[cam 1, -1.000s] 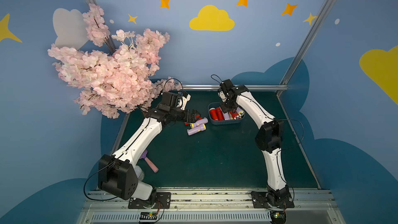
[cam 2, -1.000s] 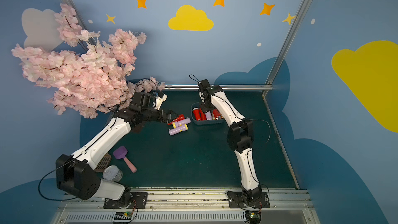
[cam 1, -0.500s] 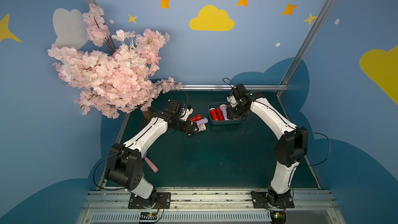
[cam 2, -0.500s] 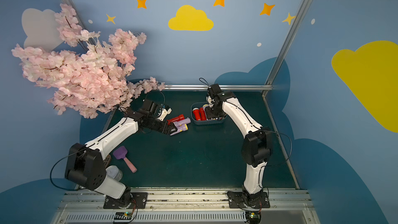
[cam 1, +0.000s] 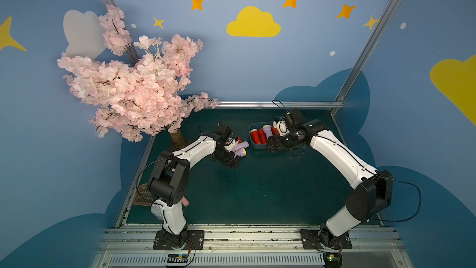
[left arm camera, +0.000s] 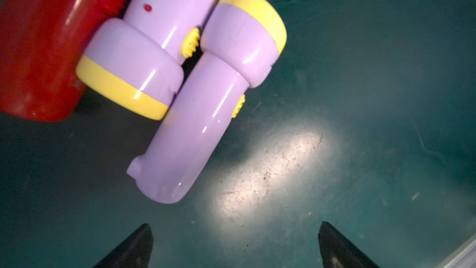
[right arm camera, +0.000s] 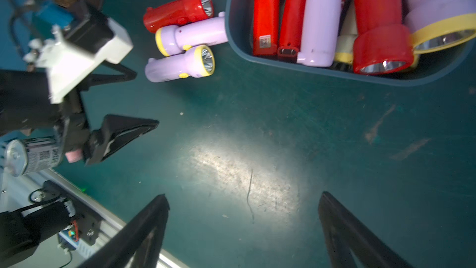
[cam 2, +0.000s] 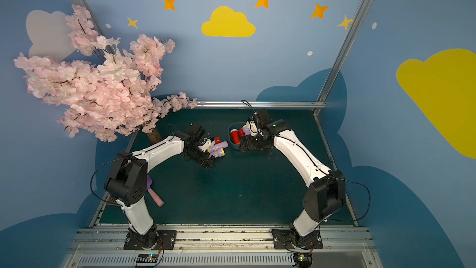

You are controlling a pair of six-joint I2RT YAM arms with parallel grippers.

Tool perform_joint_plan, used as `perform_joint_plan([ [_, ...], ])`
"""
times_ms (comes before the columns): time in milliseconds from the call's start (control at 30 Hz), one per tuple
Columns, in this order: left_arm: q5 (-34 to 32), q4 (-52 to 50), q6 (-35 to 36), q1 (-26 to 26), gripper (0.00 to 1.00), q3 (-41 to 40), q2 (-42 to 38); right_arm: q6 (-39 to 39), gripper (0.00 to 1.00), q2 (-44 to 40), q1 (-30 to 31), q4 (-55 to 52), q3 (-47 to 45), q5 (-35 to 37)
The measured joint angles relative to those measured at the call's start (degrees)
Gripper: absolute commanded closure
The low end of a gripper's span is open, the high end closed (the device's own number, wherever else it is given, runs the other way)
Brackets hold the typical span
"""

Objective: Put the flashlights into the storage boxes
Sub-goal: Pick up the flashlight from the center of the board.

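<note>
Left jaws stand spread and empty, low over the counter (left arm camera: 360,99), just short of the nearest lilac flashlight (left arm camera: 195,137), which touches its lilac neighbour (left arm camera: 154,21). Better to straddle only its barrel. Right jaws, spread also, hover near the nearly full storage box (right arm camera: 235,21).

Storage box (right arm camera: 334,72): on table (cam 1: 257,189), far side; several flashlights (right arm camera: 319,21) packed inside. Three loose flashlights (right arm camera: 190,36) lie together just left of the box. Scoop (cam 2: 155,198) and tin can (right arm camera: 33,154): well left of it, nearer front.
</note>
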Motion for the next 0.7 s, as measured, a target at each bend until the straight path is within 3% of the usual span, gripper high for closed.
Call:
perform_joint_plan([
  [233, -3.89, -0.31, 2.73, -0.74, 0.01, 3.10, 2.12, 1.57, 0.08, -3.91, 0.13, 0.81, -4.33, -2.82],
  [700, -8.79, -2.99, 6.45, -1.79, 0.12, 9.86, 11.37, 2.19, 0.09, -5.27, -0.07, 1.05, -5.38, -4.09],
])
